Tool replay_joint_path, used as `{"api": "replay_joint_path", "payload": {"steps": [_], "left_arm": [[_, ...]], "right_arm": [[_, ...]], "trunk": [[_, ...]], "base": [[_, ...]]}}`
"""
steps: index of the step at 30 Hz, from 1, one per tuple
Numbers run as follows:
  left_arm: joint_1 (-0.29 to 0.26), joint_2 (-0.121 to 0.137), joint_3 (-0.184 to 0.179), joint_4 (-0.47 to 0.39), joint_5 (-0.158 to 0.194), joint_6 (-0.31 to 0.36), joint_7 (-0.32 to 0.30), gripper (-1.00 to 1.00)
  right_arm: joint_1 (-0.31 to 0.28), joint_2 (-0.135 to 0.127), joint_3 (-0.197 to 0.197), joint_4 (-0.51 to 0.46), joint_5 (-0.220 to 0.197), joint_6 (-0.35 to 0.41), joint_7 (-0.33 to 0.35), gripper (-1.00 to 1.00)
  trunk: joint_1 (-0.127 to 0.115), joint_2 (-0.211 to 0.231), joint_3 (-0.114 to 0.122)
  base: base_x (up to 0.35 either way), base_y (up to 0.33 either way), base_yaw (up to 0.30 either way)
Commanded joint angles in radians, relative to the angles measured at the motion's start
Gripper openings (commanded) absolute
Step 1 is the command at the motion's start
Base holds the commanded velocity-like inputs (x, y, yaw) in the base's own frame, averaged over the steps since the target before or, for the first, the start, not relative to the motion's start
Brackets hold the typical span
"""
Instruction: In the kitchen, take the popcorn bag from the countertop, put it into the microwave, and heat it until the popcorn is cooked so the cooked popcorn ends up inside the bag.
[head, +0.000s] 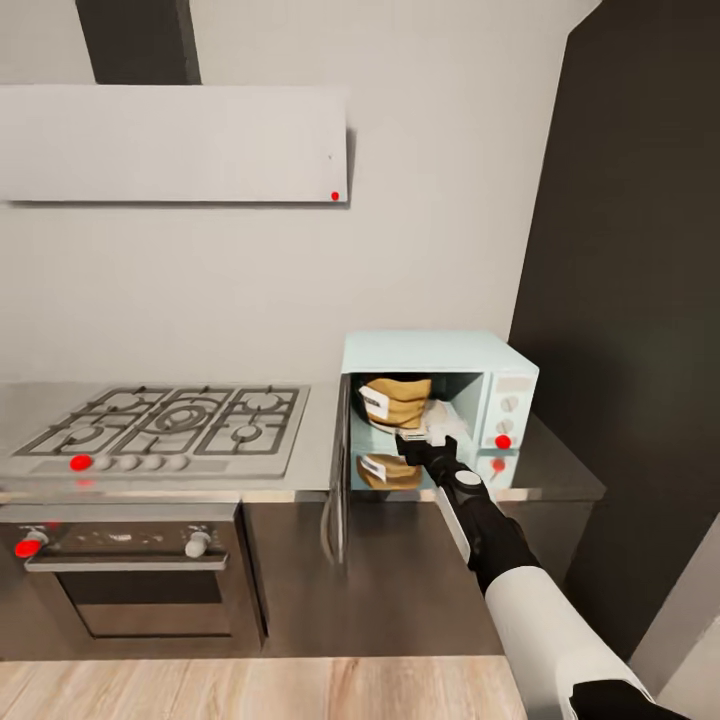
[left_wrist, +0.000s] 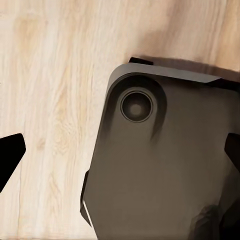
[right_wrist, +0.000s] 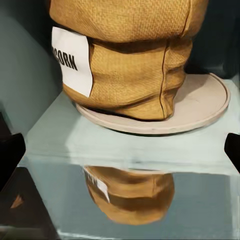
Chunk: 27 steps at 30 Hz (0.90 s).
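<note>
Right pincer at the mouth of the microwave, fingers spread and released, nothing between them. Ahead of the fingertips, inside the cavity: bag upright on the round turntable, white label facing out, well clear of both tips. Below it, a mirrored bag on the glossy countertop. Microwave door swung wide, off to the pincer's left, hanging past the edge of the countertop. Two knobs and a red dot on the white panel, just right of the wrist. Stove further left along the counter.

Left pincer over plank floor, dark tips at opposite frame edges, spread and empty, beside the robot's grey base.
</note>
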<state>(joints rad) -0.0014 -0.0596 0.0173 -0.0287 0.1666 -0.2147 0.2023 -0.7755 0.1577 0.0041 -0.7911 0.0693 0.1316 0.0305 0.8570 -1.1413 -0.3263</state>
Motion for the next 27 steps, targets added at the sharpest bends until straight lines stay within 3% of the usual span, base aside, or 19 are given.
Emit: {"api": "replay_joint_path", "payload": {"steps": [1, 13, 14, 16, 17, 18, 21, 22, 25, 27], "left_arm": [[0.0, 0.0, 0.001, 0.0, 0.005, -0.003, 0.001, 1.0], [0.0, -0.002, 0.001, 0.0, 0.004, -0.003, 0.0, 1.0], [0.0, -0.002, 0.001, 0.0, 0.004, -0.003, 0.0, 1.0], [0.0, -0.002, 0.002, -0.001, 0.004, -0.003, 0.0, 1.0], [0.0, -0.002, 0.002, -0.001, 0.003, -0.003, 0.0, 1.0], [0.0, -0.002, 0.003, -0.002, 0.003, -0.003, 0.0, 1.0], [0.0, -0.001, 0.003, -0.002, 0.002, -0.003, 0.0, 1.0], [0.0, -0.001, 0.003, -0.002, 0.002, -0.002, 0.0, 1.0], [0.0, 0.0, 0.003, -0.002, 0.003, -0.002, 0.0, 1.0], [0.0, 0.001, 0.002, -0.002, 0.005, -0.002, -0.001, 1.0]], "right_arm": [[0.0, 0.0, -0.001, -0.002, 0.007, 0.013, 0.003, 1.0], [0.0, -0.004, -0.005, 0.009, -0.002, 0.025, 0.009, 1.0], [0.0, -0.013, -0.006, 0.009, -0.004, 0.033, 0.009, 1.0], [0.0, -0.08, -0.007, 0.013, -0.012, 0.077, 0.011, 1.0], [0.001, -0.1, -0.007, 0.016, -0.014, 0.088, 0.012, 1.0], [0.001, -0.13, -0.008, 0.045, -0.014, 0.1, 0.011, 1.0], [0.001, -0.17, -0.009, 0.144, -0.013, 0.101, 0.01, 1.0], [0.001, -0.191, -0.009, 0.233, -0.013, 0.096, 0.011, 1.0], [0.001, -0.205, -0.009, 0.435, -0.01, 0.088, 0.007, 1.0], [0.001, -0.218, -0.009, 0.64, -0.01, 0.023, 0.006, 1.0]], "trunk": [[-0.001, -0.001, -0.001], [-0.001, -0.001, -0.001], [-0.001, -0.001, -0.001], [-0.001, -0.001, -0.001], [-0.001, -0.001, -0.001], [-0.001, -0.001, -0.001], [-0.001, -0.001, -0.001], [-0.001, -0.001, -0.001], [-0.001, -0.001, -0.001], [-0.001, -0.001, -0.001]], "base": [[-0.34, 0.0, 0.0], [-0.339, 0.0, 0.0], [-0.339, 0.0, 0.0], [-0.339, 0.0, 0.0], [-0.339, 0.0, 0.0], [-0.339, 0.0, 0.0], [-0.338, -0.012, 0.0], [-0.26, -0.058, 0.0], [-0.089, -0.02, 0.0], [-0.014, -0.003, 0.0]]}}
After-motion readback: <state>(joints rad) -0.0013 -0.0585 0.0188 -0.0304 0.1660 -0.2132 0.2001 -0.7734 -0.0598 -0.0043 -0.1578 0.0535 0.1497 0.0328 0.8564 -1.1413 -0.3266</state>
